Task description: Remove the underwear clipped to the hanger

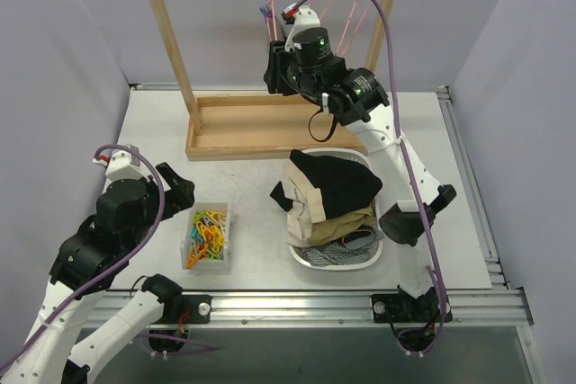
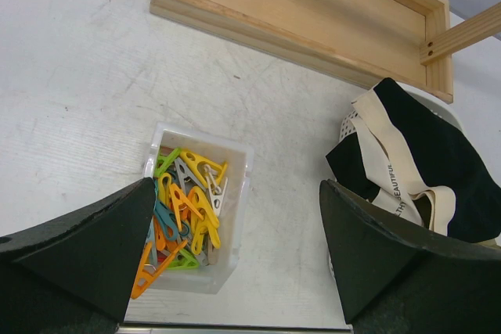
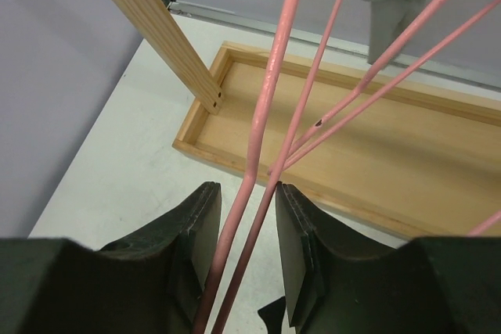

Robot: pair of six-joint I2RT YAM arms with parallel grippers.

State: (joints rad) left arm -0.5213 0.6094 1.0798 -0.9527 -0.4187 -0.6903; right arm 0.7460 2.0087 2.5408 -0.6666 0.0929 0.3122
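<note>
My right gripper (image 1: 272, 62) is raised at the wooden rack, with its jaws nearly closed on two wires of a pink hanger (image 3: 266, 115); it also shows in the right wrist view (image 3: 246, 189). A plain grey garment (image 3: 387, 5) hangs clipped behind the hanger wires, apart from the jaws. A dark garment with cream trim (image 1: 331, 182) lies on top of a cloth heap in the white basket (image 1: 385, 222), and it also shows in the left wrist view (image 2: 438, 154). A black-and-white striped cloth (image 1: 328, 254) lies at the bottom of the heap. My left gripper (image 2: 236, 185) is open and empty, raised at the left (image 1: 175, 188).
A clear box of coloured plastic clips (image 1: 207, 236) stands under my left gripper and shows in the left wrist view (image 2: 196, 217). The rack's wooden tray base (image 1: 252, 123) and slanted post (image 1: 171, 33) stand at the back. A tan cloth (image 1: 337, 222) lies in the basket.
</note>
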